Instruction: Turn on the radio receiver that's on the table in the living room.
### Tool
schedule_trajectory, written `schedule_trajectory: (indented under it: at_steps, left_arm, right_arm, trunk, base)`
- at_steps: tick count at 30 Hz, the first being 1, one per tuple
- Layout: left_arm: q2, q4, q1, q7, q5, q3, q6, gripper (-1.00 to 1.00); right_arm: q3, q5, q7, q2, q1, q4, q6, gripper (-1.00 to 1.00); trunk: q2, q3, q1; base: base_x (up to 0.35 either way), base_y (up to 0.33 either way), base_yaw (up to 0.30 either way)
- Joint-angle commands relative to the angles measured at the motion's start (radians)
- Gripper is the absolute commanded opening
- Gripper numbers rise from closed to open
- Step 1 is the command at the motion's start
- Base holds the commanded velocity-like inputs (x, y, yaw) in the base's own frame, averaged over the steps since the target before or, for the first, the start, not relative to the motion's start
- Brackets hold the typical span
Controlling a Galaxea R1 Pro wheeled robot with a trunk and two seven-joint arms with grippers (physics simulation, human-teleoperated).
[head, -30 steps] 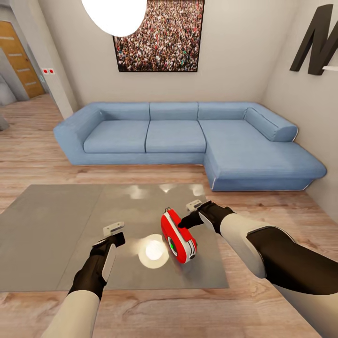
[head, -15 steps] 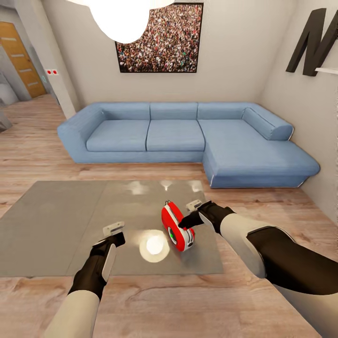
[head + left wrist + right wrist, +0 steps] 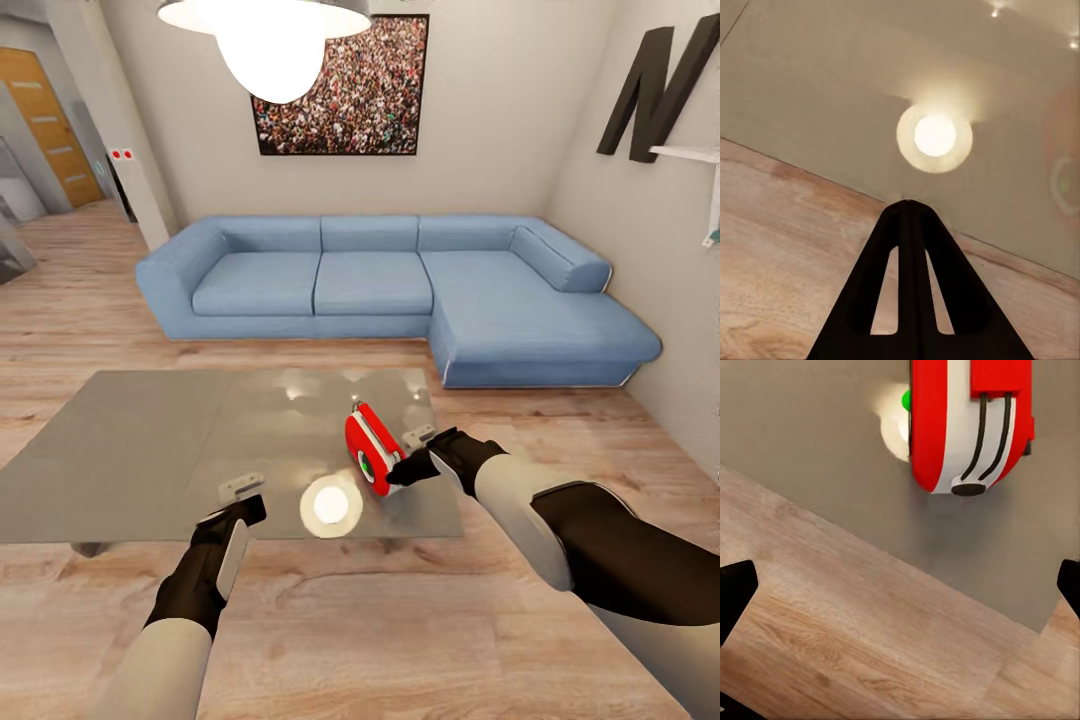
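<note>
- On the table (image 3: 140, 450), near its front right part, the radio receiver (image 3: 372, 450) stands on edge, red body with white side band, green-lit dial facing the front left
- Table top is glossy grey, with the pendant lamp (image 3: 270, 40) mirrored as a bright round reflection (image 3: 330, 506) just left of the radio
- Right gripper (image 3: 418, 452) sits just beside the radio's right side, fingers pointing at it; touching or a hair apart, cannot tell from the head view
- Right wrist view: radio receiver (image 3: 964, 424) ahead of the camera over the grey table (image 3: 810, 427), dark fingertips (image 3: 736, 589) at the far edges of the picture, spread wide, nothing between them
- Left gripper (image 3: 240, 497) hangs over the table's front edge, well left of the radio
- Left wrist view: left gripper (image 3: 907, 206) fingers meet at the tip, pressed together on nothing, pointing at the table edge and the lamp reflection (image 3: 935, 136)
- Beyond the table: blue L-shaped sofa (image 3: 400, 290) on wood floor (image 3: 380, 620), framed crowd picture (image 3: 345, 90) on the wall above it, large dark letter (image 3: 665, 95) on the right wall, wooden door (image 3: 45, 125) far left
</note>
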Motion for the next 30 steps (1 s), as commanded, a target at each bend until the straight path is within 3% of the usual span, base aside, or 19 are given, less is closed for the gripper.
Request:
schedule_trajectory:
  at_steps: [1, 9, 11, 17, 20, 22, 27, 30]
  left_arm:
    - [-0.001, 0.000, 0.000, 0.000, 0.000, 0.001, 0.000, -1.00]
    - [0.002, 0.001, 0.000, -0.001, 0.000, 0.005, -0.004, -1.00]
    - [0.003, 0.049, 0.001, -0.003, 0.001, 0.003, -0.012, -1.00]
    - [0.060, 0.150, 0.003, -0.002, 0.000, 0.006, -0.079, -1.00]
    - [0.119, 0.279, 0.005, -0.003, 0.004, 0.008, -0.096, -1.00]
    - [0.145, 0.407, 0.005, -0.003, 0.003, 0.009, -0.141, -1.00]
    - [0.160, 0.630, 0.006, -0.002, -0.002, 0.009, -0.254, -1.00]
    - [0.168, 0.787, 0.006, -0.002, -0.006, 0.007, -0.344, -1.00]
  right_arm:
    - [0.001, 0.000, 0.000, 0.000, 0.000, 0.000, 0.000, 1.00]
    - [0.000, 0.000, 0.000, 0.000, 0.000, 0.000, 0.000, 1.00]
    - [0.000, -0.002, -0.008, -0.008, 0.000, 0.002, 0.001, 1.00]
    - [0.000, -0.006, -0.043, -0.026, 0.035, 0.007, -0.004, 1.00]
    - [0.000, -0.007, -0.044, -0.028, 0.083, 0.008, -0.015, 1.00]
    - [0.000, -0.008, -0.039, -0.029, 0.144, 0.008, -0.018, 1.00]
    - [0.000, -0.007, -0.035, -0.029, 0.278, 0.008, -0.028, 1.00]
    - [0.000, -0.006, -0.043, -0.032, 0.379, 0.008, -0.090, 1.00]
  trunk:
    - [0.000, 0.000, 0.000]
    - [0.000, 0.000, 0.000]
    - [0.000, 0.000, 0.000]
    - [0.000, 0.000, 0.000]
    - [0.000, 0.000, 0.000]
    - [0.000, 0.000, 0.000]
    - [0.000, 0.000, 0.000]
    - [0.000, 0.000, 0.000]
  base:
    - [-0.203, 0.000, 0.000]
    - [-0.044, 0.000, 0.000]
    - [-0.003, 0.000, 0.000]
    - [0.000, 0.000, 0.000]
    - [0.000, 0.000, 0.000]
    - [0.000, 0.000, 0.000]
    - [0.000, 0.000, 0.000]
    - [0.000, 0.000, 0.000]
